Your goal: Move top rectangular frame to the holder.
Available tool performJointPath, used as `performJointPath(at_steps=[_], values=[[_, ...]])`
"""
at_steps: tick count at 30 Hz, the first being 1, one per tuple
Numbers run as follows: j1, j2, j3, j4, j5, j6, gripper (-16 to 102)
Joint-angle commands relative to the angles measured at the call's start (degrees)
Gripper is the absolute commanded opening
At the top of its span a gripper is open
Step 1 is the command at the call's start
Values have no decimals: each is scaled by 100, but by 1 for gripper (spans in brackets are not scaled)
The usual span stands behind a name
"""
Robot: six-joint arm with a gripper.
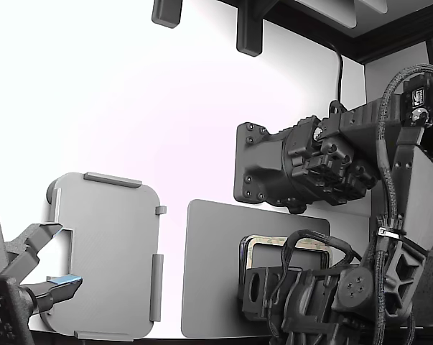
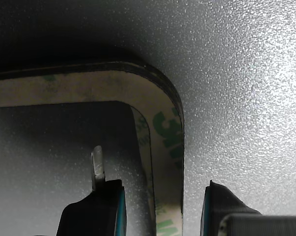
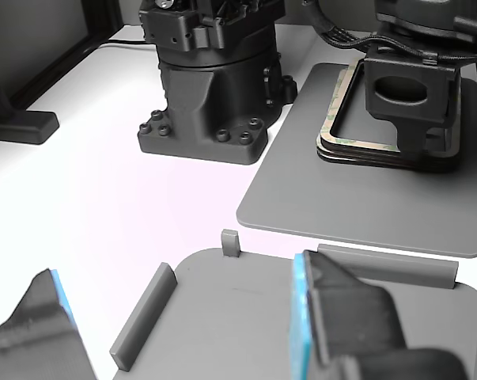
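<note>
Straddling one long side of the top rectangular frame (image 2: pixel 165 142), the gripper (image 2: pixel 162 209) on the working arm has its two dark, blue-lined fingers (image 2: pixel 103 209) spread: one stands inside the frame's open centre, the other outside the border, and neither pad touches the tan strip between them. A thin pale blade rises from the inner finger. The jaws are released, with nothing pinched.

In the other view the frame (image 3: pixel 345 87) tops a small stack of like frames with dark edges, and the stack lies flat on the dark grey mat (image 3: pixel 317 190), toward the mat's far end. The gripper (image 3: pixel 412 131) hangs low over the stack's nearer side, its black body covering part of the border.

In the exterior view the mat (image 1: pixel 209 273) lies at lower centre and the stack (image 1: pixel 270 244) sits at its right side, mostly hidden behind the arm's cables and gripper (image 1: pixel 273 295).

At the exterior view's left lies the holder (image 1: pixel 108 259), a light grey plate with raised tabs along its edges; nothing rests on it, and it sits just beside the mat with a strip of white table (image 1: pixel 130 93) between them. A second gripper (image 1: pixel 47 266), also with blue-lined fingers set apart, overlaps the holder's outer edge.

Beyond the mat stands a black robot base (image 3: pixel 210 87) bolted to the table.
</note>
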Motion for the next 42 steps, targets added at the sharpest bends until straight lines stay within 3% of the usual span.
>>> performJointPath(at_steps=[1, 32, 35, 41, 42], values=[[-53, 97, -141, -9, 18, 9, 62], [-53, 167, 26, -88, 141, 53, 38], [-53, 176, 18, -70, 167, 79, 30], [-53, 167, -237, 167, 299, 105, -8], [-53, 149, -308, 246, 308, 97, -10]])
